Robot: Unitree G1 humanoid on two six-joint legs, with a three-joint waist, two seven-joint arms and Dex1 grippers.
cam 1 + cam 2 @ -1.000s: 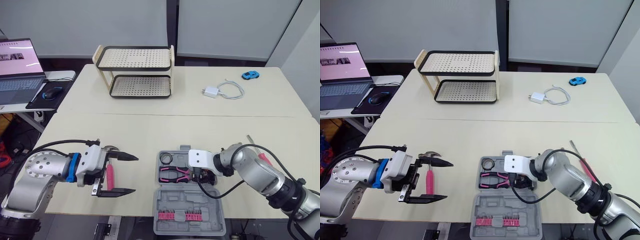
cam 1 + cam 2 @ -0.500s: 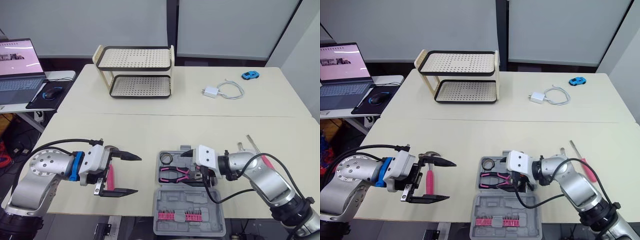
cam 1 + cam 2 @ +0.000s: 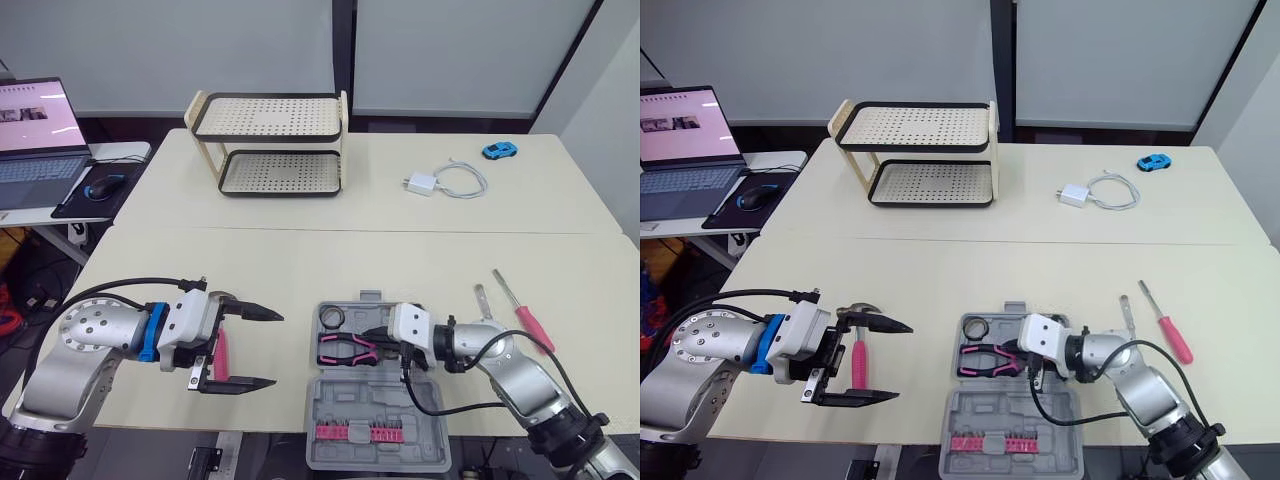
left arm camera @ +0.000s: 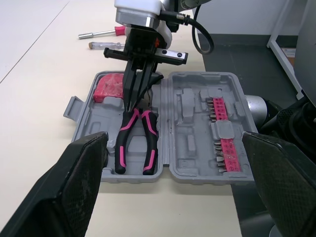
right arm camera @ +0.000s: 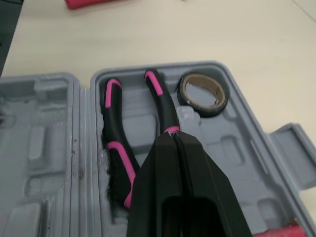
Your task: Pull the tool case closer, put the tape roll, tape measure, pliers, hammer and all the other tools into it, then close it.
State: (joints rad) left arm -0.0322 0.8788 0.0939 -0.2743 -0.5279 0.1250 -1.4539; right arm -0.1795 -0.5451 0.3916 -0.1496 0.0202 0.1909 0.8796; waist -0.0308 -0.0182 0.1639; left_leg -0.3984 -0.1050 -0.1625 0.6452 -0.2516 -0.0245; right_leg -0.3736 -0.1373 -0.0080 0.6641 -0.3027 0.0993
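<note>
Left claw (image 3: 274,349) spread over the hammer (image 3: 220,352) by the surface's front edge. Right claw (image 5: 173,139) pressed together above pliers (image 3: 345,349) in the open tool case (image 3: 322,408), tape roll (image 3: 332,318) alongside.

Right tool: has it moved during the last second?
Yes. Against the grey plastic tool case, the shut right tool has shifted to the robot's left, tips now over the pink-and-black pliers.

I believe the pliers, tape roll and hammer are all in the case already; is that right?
Not quite: the hammer lies on the table by the left gripper, per the right eye view. The pliers and tape roll are in the case.
</note>
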